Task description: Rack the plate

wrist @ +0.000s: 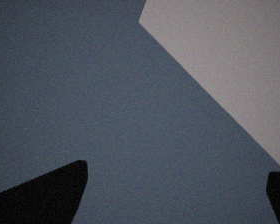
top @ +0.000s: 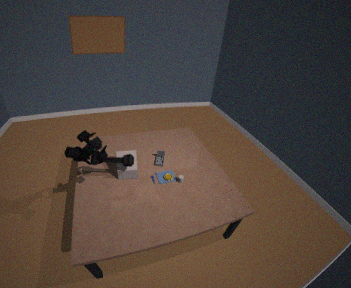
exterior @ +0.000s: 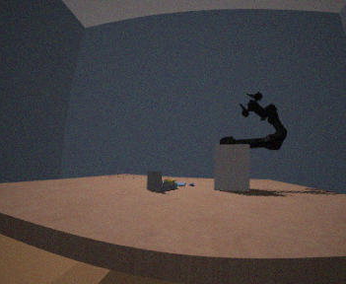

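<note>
Inspection, working from near to far. In the exterior view the desk [exterior: 180, 222] edge runs across the foreground. Further in, the rack [exterior: 154, 181] stands as a small grey block, with the plate [exterior: 170, 184] just beside it, low on the desk surface; at this size the plate shows only as a yellow patch. Small blue items lie next to it. In the top view the plate [top: 167, 176] sits on a blue mat [top: 162, 178], with a small white object [top: 181, 178] beside the mat, and the rack [top: 159, 159] stands a little beyond, apart from them. The plate is not in the rack. A pale box [exterior: 232, 168] stands on the desk well apart from these, serving as the arm's pedestal [top: 127, 167]. The arm [exterior: 269, 133] rises from the box top and folds back, carrying the tool [exterior: 249, 105] high above the desk and well away from the plate and rack. In the wrist view the tool [wrist: 176, 195] shows two dark fingertips at the lower corners, spread wide with nothing between them; behind them only blue wall and a pale ceiling corner appear. Tool state: open wide, holding nothing.
</note>
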